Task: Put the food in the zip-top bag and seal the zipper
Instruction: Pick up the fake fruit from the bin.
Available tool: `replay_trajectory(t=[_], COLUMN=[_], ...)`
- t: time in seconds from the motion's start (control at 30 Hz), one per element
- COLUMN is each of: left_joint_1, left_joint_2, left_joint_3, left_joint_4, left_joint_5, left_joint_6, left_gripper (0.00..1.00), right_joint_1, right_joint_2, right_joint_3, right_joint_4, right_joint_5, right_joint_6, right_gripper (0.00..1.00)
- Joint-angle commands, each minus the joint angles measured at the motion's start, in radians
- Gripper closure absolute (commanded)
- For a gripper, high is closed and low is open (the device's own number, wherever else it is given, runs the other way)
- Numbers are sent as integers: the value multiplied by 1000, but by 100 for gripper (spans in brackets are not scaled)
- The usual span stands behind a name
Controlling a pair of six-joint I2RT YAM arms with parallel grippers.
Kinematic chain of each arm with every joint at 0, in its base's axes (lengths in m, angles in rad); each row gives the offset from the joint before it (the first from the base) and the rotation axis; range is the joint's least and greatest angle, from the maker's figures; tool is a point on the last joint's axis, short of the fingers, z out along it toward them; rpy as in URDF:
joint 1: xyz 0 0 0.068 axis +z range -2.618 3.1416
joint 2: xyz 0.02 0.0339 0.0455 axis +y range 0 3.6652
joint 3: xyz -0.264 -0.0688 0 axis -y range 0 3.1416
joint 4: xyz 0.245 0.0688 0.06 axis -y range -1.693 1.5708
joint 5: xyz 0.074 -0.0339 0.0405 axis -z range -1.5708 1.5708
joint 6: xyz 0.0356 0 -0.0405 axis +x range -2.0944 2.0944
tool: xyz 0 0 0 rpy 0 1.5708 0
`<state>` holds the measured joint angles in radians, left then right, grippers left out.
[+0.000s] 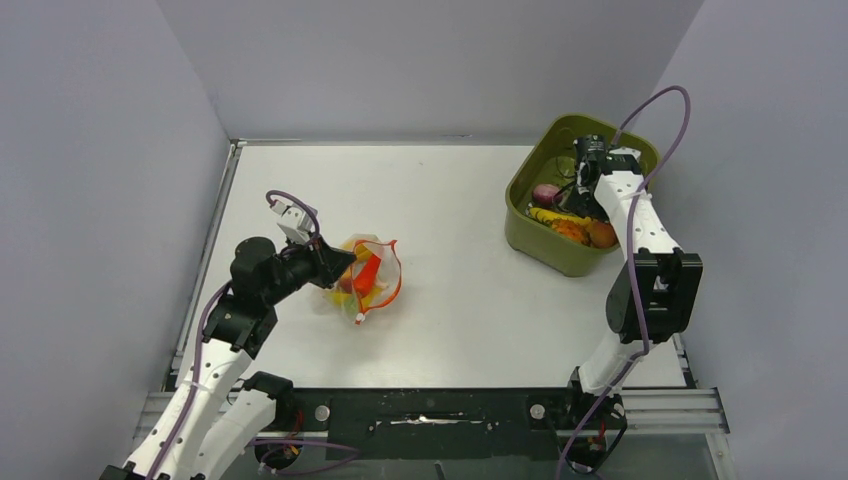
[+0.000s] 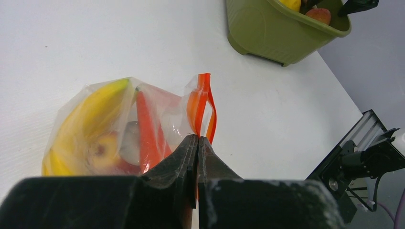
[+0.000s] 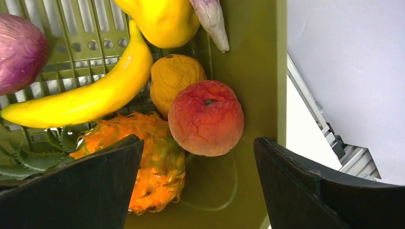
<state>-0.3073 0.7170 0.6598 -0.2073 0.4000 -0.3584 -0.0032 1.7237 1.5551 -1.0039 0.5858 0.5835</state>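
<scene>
Okay, left gripper (image 2: 197, 139) is pressed tight, pinching the zipper (image 2: 204, 98) of the bag (image 1: 368, 278). The bag sits left of centre on the table (image 1: 450, 200), mouth gaping. Inside it: a banana (image 2: 88, 114), a red piece (image 2: 145, 131), other fruit. The right gripper (image 3: 198, 140) is spread wide inside the green bin (image 1: 528, 238) at far right, fingers either side of a peach (image 3: 206, 118), no contact visible. Beside the peach: second banana (image 3: 81, 98), orange (image 3: 174, 76), purple fruit (image 3: 19, 52).
</scene>
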Motion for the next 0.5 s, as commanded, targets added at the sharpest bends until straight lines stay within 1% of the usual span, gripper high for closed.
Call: replay_trajectory(t=[0.0,0.17,0.3,0.47], left_joint_1=[-4,-12,-13,-14], left_joint_2=[-20,-20,-32,-39], left_joint_3=[12,13,11,11], left_joint_4=[44,47,44,43], left_joint_5=[-6,-3,-7,-12], left_joint_6=[5,7,9,7], left_gripper=[100,100,100,100], right_joint_1=[1,3,3,3], right_joint_2=[33,56,80,98], right_joint_3=[24,29,34,26], right_joint_4=[-20,-23,-32,-23], right_joint_5=[40,22,40,53], right_joint_6=[-6,2,4,1], right_gripper=[11,11,11,17])
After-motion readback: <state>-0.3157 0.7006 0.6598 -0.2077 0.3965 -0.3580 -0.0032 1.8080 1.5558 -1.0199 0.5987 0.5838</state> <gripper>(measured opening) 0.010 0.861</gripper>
